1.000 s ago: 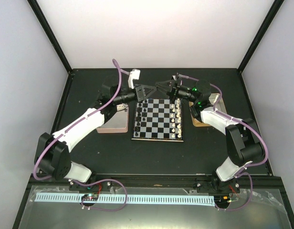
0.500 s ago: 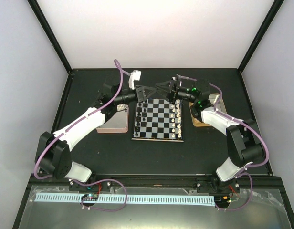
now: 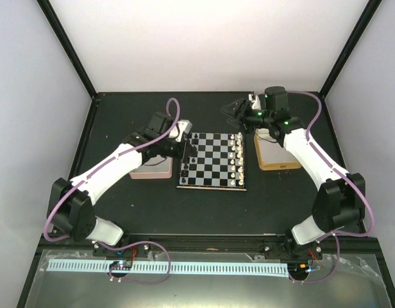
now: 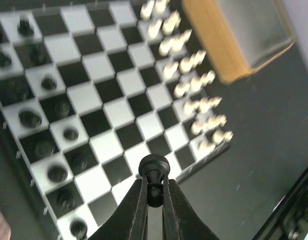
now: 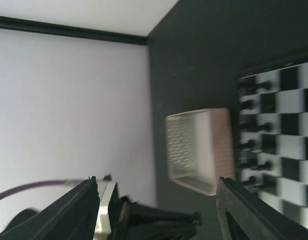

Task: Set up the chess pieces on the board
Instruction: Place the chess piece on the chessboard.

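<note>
Your left tool (image 4: 154, 187) is pinched narrow on one black piece (image 4: 154, 164), jaws closed on its round head. It hangs over the black side of the board (image 4: 119, 112), near the edge. The other black pieces (image 4: 30, 118) stand there in two rows, one to a square.

Expect the piece to be very light, hard and smooth. It could twist or slip between the pads, and its small foot will likely tip on a glossy square. The hold is on the head itself (the stem and foot are below the jaws). Keep it upright and let go only once the foot rests flat.

The board has shiny black and silvery checks with a thin pale rim, on a matt black worktop (image 3: 204, 212). The white pieces (image 4: 194, 85) line the opposite side, beside the gold tin (image 4: 234, 45). The pink tin (image 5: 199, 145) sits by the black side.

Your right tool (image 5: 157, 185) is spread wide with nothing in it, beyond the board's far edge.
</note>
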Controlling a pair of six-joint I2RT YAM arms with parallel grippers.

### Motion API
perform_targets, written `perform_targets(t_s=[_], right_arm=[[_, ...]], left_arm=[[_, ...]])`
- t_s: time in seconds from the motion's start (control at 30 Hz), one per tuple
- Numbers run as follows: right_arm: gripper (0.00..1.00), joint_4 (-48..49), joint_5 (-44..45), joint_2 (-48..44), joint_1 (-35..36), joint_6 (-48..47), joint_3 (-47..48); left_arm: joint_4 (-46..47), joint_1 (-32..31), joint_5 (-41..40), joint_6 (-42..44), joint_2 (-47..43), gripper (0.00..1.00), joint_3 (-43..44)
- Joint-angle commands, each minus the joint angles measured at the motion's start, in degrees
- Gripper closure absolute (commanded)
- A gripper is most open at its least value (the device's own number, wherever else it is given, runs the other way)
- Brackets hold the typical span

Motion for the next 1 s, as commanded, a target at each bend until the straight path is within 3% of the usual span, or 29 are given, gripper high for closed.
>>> perform_targets(t_s=[0.0, 0.43, 0.97], right_arm=[[0.35, -21.4, 14.1, -1.4, -0.2, -18.0, 3.9], [0.35, -26.0, 19.4, -1.7, -0.2, -22.4, 3.9], [0.35, -28.3, 24.6, -3.5, -0.4, -22.3, 3.7]], left_arm=[[-16.8, -3.9, -11.0, 4.7, 0.4, 0.99, 1.9], [-22.4, -10.7, -16.7, 5.1, 14.2, 0.98, 5.7], [-23.8, -11.0, -20.1, 4.2, 22.4, 0.98, 11.5]])
